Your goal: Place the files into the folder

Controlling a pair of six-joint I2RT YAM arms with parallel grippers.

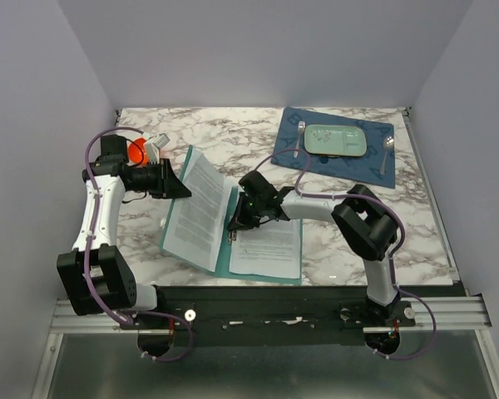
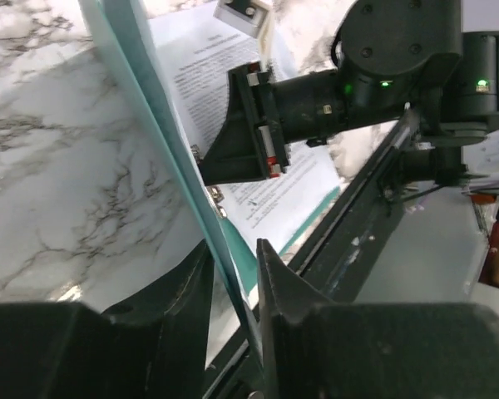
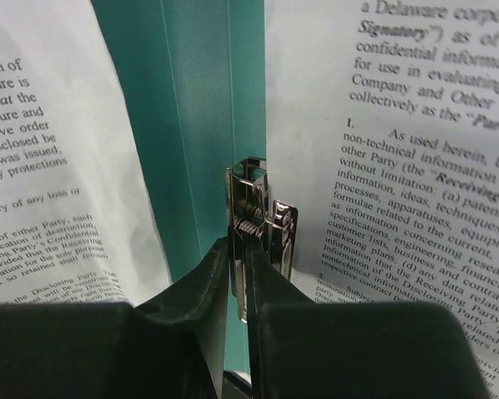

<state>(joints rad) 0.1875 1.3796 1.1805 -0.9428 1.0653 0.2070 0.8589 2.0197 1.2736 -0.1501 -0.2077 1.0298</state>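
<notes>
The teal folder (image 1: pixel 225 249) lies open near the table's front. Its left leaf (image 2: pixel 141 83) is tilted up and carries one printed file (image 1: pixel 198 208). A second file (image 1: pixel 268 245) lies flat on the right leaf. My left gripper (image 1: pixel 179 187) is at the raised leaf's outer edge. In the left wrist view its jaws (image 2: pixel 233 258) stand a little apart, with the leaf between them leaning on the right finger. My right gripper (image 1: pixel 235 220) is at the spine, shut on the metal clip (image 3: pixel 254 208). Printed sheets (image 3: pixel 382 125) lie on both sides of the clip.
A dark blue placemat (image 1: pixel 349 166) at the back right holds a pale green tray (image 1: pixel 335 140), a fork (image 1: pixel 298 137) and a spoon (image 1: pixel 387 145). An orange and white object (image 1: pixel 141 150) sits behind my left arm. Walls close the table on three sides.
</notes>
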